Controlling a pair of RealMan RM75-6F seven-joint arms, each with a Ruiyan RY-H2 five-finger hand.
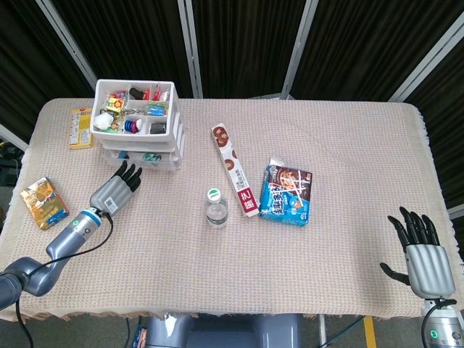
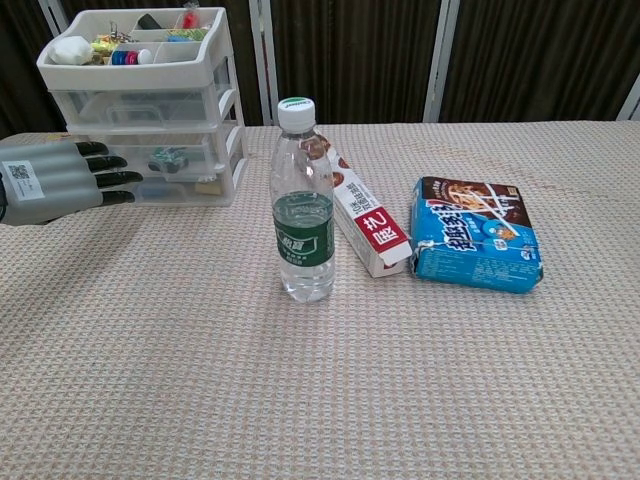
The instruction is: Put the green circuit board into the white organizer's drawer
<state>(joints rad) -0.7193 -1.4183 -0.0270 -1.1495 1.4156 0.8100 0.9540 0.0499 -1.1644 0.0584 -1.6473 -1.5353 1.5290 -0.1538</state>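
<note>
The green circuit board (image 2: 168, 157) is seen inside the bottom drawer (image 2: 185, 180) of the white organizer (image 1: 138, 123), at ten o'clock on the table. It is judged light, stiff and fragile, best gripped by its edges. The left hand (image 1: 116, 190) is extended against the drawer front, fingers together; the right hand (image 1: 420, 250) is held spread, empty.

Bright, even light (soft shadows), sharp.
</note>
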